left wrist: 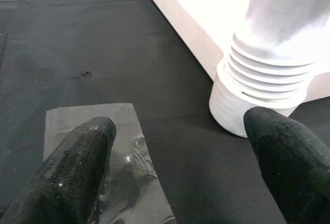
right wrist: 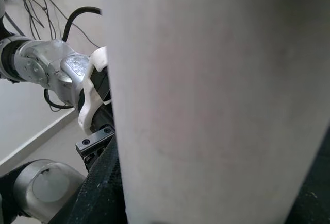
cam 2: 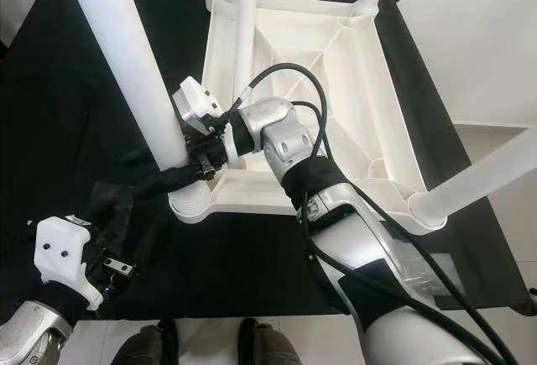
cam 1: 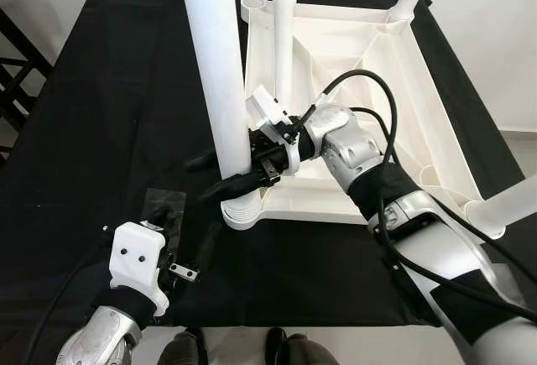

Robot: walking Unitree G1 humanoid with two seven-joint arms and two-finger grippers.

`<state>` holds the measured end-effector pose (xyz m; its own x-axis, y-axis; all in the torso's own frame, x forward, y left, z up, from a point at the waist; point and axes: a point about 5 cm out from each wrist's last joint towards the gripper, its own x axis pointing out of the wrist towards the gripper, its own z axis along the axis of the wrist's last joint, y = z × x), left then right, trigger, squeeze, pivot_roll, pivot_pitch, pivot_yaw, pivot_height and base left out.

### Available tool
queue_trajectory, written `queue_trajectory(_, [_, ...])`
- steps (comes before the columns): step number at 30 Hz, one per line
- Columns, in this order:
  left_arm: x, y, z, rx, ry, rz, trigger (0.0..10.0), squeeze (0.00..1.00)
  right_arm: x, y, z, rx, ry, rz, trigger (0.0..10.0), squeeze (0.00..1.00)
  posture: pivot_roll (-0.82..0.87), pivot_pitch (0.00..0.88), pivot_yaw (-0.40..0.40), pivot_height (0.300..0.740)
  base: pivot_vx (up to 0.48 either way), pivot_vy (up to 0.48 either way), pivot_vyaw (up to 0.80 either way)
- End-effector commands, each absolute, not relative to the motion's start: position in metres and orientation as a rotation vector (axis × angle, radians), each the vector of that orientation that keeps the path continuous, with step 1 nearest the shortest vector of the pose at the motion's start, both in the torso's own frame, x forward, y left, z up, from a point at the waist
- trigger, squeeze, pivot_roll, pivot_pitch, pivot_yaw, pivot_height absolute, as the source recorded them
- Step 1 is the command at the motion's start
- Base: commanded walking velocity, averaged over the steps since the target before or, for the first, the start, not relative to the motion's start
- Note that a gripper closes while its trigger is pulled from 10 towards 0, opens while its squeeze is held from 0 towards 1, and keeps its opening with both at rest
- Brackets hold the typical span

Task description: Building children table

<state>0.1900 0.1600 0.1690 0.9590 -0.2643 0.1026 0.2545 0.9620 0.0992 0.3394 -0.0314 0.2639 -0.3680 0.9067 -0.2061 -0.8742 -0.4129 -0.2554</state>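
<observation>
Black cloth-covered table (cam 1: 101, 130): carries everything; dark, matte, flat.

White moulded-plastic children's tabletop (cam 1: 352, 54), upside down: lies toward the far right corner of the table, ribbed underside up, its near-left corner socket close to the table's middle. Likely light and rigid, with a smooth, somewhat slippery skin; the ribs and rim are the stiff parts to press against.

White plastic tubular leg (cam 1: 220, 71), near-left socket: stands upright in the threaded collar (left wrist: 260, 98), several thread rings still exposed above it, so it looks not fully screwed home. Hollow, light, stiff, smooth; best held low, just above the collar, where twisting meets least leverage and the tube cannot slip sideways. Other legs stand at the far-right and near-right corners.

Right gripper (cam 1: 226, 174): black fingers clamped around the near-left leg just above the collar.

Left gripper (left wrist: 175, 162): fingers spread apart, holding nothing, low over the table near its near-left edge, just short of the collar.

Clear plastic bag (left wrist: 103, 167): lies flat, crumpled, under the left gripper; limp and slick.
</observation>
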Motion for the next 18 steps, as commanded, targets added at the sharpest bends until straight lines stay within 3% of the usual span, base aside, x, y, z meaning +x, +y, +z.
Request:
queue_trajectory(1, [0.187, 0.159, 0.167, 0.083, -0.110, -0.268, 10.0, 0.00, 0.339, -0.040, 0.232, -0.378, 0.029, 1.966, 10.0, 0.00, 0.11, 0.327, -0.127, 0.740, 0.000, 0.000, 0.00])
queue_trajectory(18, [0.195, 0.162, 0.164, 0.086, -0.107, -0.272, 10.0, 0.00, 0.328, -0.065, 0.224, -0.239, -0.066, 1.941, 10.0, 0.00, 0.09, 0.307, -0.102, 0.740, 0.000, 0.000, 0.00])
